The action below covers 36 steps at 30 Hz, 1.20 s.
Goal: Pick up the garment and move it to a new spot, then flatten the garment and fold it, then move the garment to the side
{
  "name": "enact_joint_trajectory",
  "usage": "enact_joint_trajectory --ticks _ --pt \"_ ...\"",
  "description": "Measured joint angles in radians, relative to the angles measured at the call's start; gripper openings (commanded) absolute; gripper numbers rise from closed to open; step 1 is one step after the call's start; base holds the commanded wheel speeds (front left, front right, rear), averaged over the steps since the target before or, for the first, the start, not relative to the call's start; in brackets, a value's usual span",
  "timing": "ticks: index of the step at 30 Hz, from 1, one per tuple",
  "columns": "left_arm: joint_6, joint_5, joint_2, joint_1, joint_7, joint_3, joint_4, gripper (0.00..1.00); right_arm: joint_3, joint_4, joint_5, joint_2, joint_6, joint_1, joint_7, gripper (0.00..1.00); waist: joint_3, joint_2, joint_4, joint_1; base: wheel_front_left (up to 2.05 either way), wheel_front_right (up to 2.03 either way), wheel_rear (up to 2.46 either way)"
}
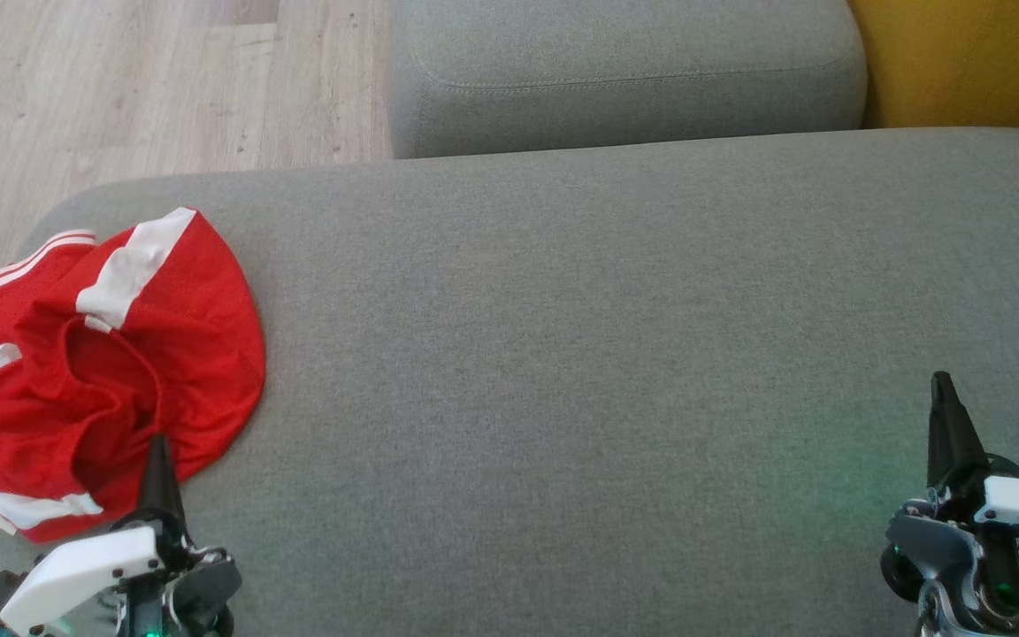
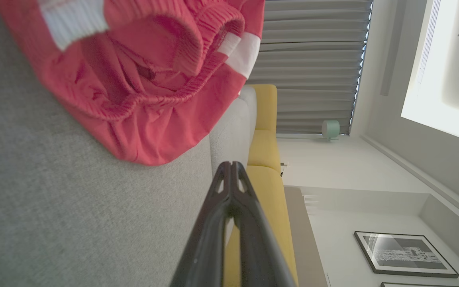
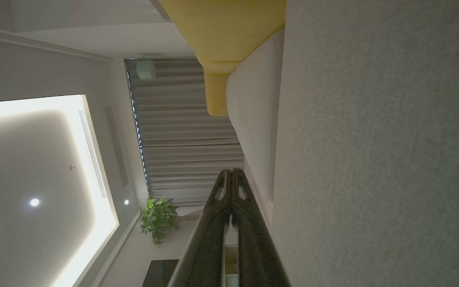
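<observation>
1. Near left: left gripper (image 1: 158, 451), fingers pressed together, empty, tip just short of garment (image 1: 120, 354).
2. Near right: right gripper (image 1: 943, 394), fingers likewise together, empty.
3. Red-and-white garment lies crumpled at left end of grey sofa seat (image 1: 563, 354).

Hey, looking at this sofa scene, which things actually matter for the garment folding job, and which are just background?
For the job: red garment, the grey seat under it, left gripper and right gripper, both with fingers shut.
Just around: grey cushion, yellow sofa, wooden floor, plant, framed picture.
</observation>
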Motion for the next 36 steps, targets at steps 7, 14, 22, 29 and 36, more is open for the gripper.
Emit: enact_joint_trajectory --ticks 7,14,22,29,36 --pt "0.0 0.0 0.0 0.0 0.0 0.0 0.0 0.0 0.0 0.0 0.0 0.0 0.0 0.0 0.0 0.0 0.0 0.0 0.0 0.0 0.0 0.0 0.0" --pt "0.0 0.0 0.0 0.0 0.0 0.0 0.0 0.0 0.0 0.0 0.0 0.0 0.0 0.0 0.0 0.0 0.0 0.0 0.0 0.0 0.0 0.0 0.0" --pt "0.0 0.0 0.0 0.0 0.0 0.0 0.0 0.0 0.0 0.0 0.0 0.0 0.0 0.0 0.0 0.0 0.0 0.0 0.0 0.0 0.0 0.0 0.0" --pt "0.001 0.0 0.0 0.006 -0.001 -0.005 0.022 1.0 0.001 0.022 0.0 0.001 -0.001 0.008 0.0 1.0 0.0 0.0 0.0 0.0 0.0 0.0 0.0" --pt "0.001 0.0 -0.004 0.072 -0.011 -0.017 0.086 1.0 0.012 0.087 0.0 0.006 -0.001 0.078 -0.003 1.0 -0.006 0.0 0.0 0.0 0.0 0.0 0.0"
